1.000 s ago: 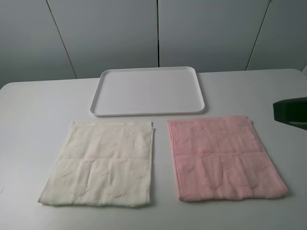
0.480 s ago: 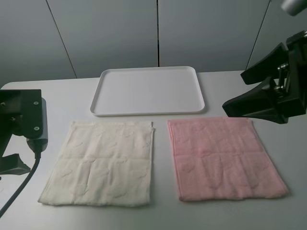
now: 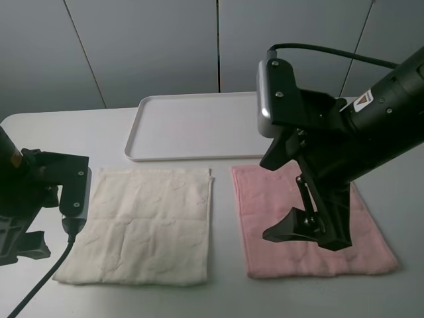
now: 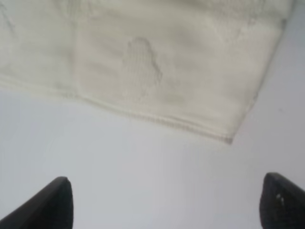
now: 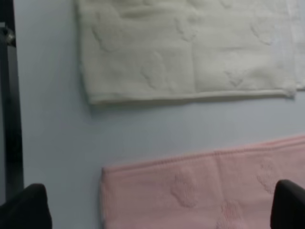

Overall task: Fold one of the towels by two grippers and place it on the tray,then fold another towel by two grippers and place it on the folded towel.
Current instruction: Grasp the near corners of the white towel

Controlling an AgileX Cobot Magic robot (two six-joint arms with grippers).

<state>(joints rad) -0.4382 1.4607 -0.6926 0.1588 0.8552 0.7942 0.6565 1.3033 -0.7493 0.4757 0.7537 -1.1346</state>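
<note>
The cream towel point(image 3: 142, 225) lies flat and unfolded on the table at front left, and it also shows in the left wrist view point(image 4: 157, 57) and the right wrist view point(image 5: 190, 52). Beside it on the right lies the pink towel point(image 3: 255, 212), also flat point(image 5: 214, 186). The white tray point(image 3: 199, 126) sits behind both, with nothing on it. My left gripper point(image 3: 23, 242) hovers open just off the cream towel's left edge, fingers point(image 4: 52, 205) wide apart over bare table. My right gripper point(image 3: 308, 232) hangs open above the pink towel, its fingers point(image 5: 24, 207) spread wide.
The table point(image 3: 46, 139) is white, with a grey panelled wall behind it. The right arm's black body point(image 3: 344, 132) covers the tray's right corner and the pink towel's middle and back. A black cable point(image 3: 33, 285) trails from the left arm toward the front edge.
Both arms have come into the scene. The right one swung in from the right edge to above the pink towel. The left one came in beside the cream towel. Towels and tray have not moved.
</note>
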